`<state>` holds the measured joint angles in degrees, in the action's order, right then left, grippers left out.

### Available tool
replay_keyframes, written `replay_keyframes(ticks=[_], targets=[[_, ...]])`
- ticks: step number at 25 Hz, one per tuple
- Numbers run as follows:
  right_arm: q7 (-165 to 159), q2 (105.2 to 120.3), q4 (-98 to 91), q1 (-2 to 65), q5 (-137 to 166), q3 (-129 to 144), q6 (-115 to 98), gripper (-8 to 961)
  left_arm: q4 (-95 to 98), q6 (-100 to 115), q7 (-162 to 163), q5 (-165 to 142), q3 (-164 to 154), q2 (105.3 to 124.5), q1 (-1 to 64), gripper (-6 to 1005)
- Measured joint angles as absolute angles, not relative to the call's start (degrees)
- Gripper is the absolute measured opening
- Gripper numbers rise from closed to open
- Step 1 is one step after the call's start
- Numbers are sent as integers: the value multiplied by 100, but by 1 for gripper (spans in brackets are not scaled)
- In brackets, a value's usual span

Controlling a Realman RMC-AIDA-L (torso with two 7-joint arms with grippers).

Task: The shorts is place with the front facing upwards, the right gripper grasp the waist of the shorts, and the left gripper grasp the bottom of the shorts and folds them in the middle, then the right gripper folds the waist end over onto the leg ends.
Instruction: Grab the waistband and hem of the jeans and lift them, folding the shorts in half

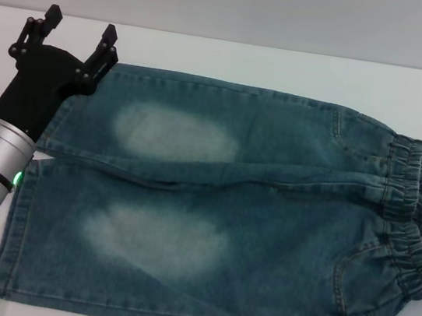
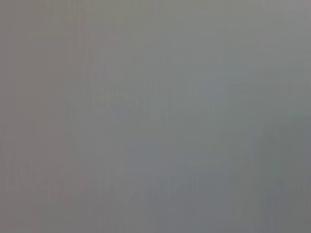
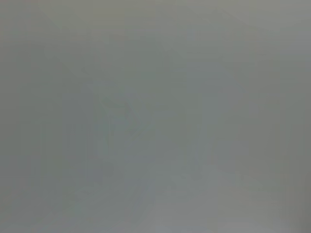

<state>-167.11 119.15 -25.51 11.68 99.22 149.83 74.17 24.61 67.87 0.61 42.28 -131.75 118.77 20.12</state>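
White tabletop (image 1: 233, 59) fills the head view and carries the shorts (image 1: 219, 214), laid flat with the front up and both legs lengthwise across the surface.

At the left, the left end effector (image 1: 81, 31) hovers over the far corner of the bottom of the shorts (image 1: 31, 180). Its two open-frame fingers stand spread apart and hold nothing. The black wedge body joins a silver-white arm with black rings and a green light. The hemmed leg edges lie straight and flat.

Across the middle, the denim is blue-green with a pale faded oval on each leg. A shallow crease runs between the legs.

At the right, the waist of the shorts (image 1: 410, 225) is a puckered elastic band, darker, with curved pocket seams just beside it. The right end effector is not in view in any picture; both wrist views show only plain grey.

Judged step: the approach before the first grasp. No fold is made yet. The next move likely calls for the left end effector to descend onto the hem and pinch it, while the right end effector reaches the waistband.
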Motion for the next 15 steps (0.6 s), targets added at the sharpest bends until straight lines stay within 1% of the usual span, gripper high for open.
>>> replay_keyframes(ticks=[10,15], targets=[[-16492,11885,-2897,1149,10365,14941,7420,641,2461,6795,62,4227,-13175,11874,2001,833],[-16426,11824,-3121,1223,10552,14925,7211,641,2461,6789,62,4227,-13175,11874,1978,833]])
